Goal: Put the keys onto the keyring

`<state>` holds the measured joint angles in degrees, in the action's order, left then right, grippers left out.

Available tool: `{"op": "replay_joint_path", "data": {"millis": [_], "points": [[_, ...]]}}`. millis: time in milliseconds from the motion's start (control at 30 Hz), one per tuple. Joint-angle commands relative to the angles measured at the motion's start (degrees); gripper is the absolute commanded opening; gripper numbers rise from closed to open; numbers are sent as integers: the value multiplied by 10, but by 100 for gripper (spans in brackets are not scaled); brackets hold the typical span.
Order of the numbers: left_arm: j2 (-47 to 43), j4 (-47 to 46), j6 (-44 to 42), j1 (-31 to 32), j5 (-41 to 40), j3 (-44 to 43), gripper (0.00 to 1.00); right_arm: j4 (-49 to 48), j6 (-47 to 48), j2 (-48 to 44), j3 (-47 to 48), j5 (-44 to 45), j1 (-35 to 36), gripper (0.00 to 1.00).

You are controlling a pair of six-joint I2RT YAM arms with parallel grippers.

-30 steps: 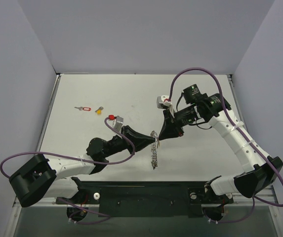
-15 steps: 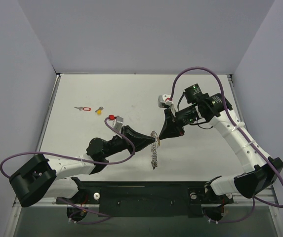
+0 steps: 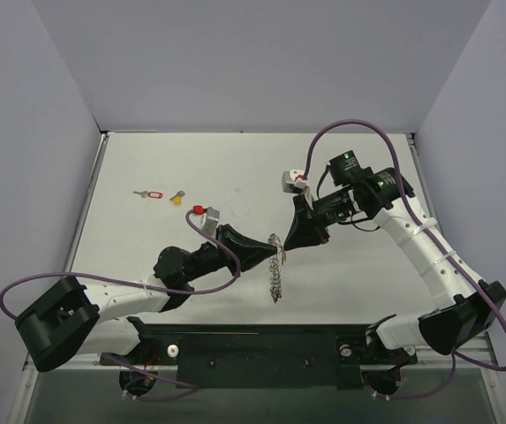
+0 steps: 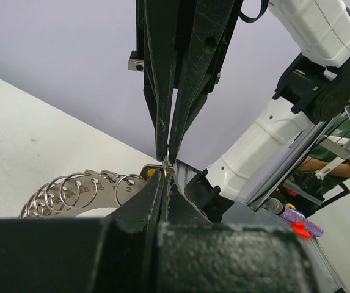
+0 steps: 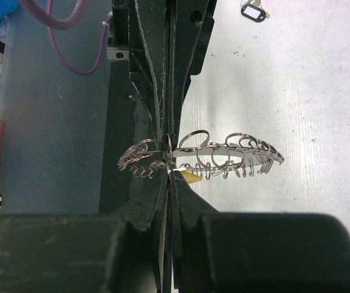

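The stiff silver keyring of small shiny metal rings (image 3: 276, 269) is silver all over. At 10 o'clock on the pale grey bench (image 3: 235, 168), one small silver key has a red plastic tag (image 3: 153, 194) and another has a yellow plastic head (image 3: 177, 198). The left end effector (image 3: 275, 254) and right end effector (image 3: 288, 247) are black. The looping cables (image 3: 358, 128) are purple.

Left arm (image 3: 129, 300): reaches high from near-left corner of tabletop (image 3: 235, 168) toward its centre. Left gripper (image 3: 274, 254): jaws closed on keyring (image 3: 275, 278).
Right arm (image 3: 420, 247): elbow raised by right edge, wrist bent inward. Right gripper (image 3: 286, 250): jaws closed, tip-to-tip with left.
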<state>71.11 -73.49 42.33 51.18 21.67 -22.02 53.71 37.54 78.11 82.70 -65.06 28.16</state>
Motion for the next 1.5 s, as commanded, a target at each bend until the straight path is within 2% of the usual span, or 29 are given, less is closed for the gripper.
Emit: {"op": "replay_joint_path", "data": {"millis": [0,567,667,700,800,933,1033,1167,1233,1333,1467], "points": [[-19,-207,-2,-3,7,-23,0,-5,-1,-9,-7,-29,2,0],[-17,-206,-2,-6,21,-26,0,-5,0,-15,-3,-39,1,0],[-26,-205,-25,-20,72,-11,0,13,14,-23,2,-55,-5,0],[-30,-205,-36,-26,119,-7,0,20,33,-26,6,-55,-5,0],[-44,-205,-69,-48,194,5,0,109,119,-33,24,-30,-1,0],[-59,-180,-88,-71,253,-13,0,281,341,-33,67,53,34,0],[-65,-97,-136,-71,298,-48,0,345,453,-38,78,67,44,0],[-71,-28,-196,-71,316,-69,0,359,527,-45,63,66,53,0],[-72,11,-228,-67,322,-86,0,331,498,-43,62,77,58,0],[-72,122,-290,-61,330,-114,0,276,401,-41,80,138,72,0],[-74,244,-385,-59,312,-153,0,247,357,-39,105,181,76,0]]}}
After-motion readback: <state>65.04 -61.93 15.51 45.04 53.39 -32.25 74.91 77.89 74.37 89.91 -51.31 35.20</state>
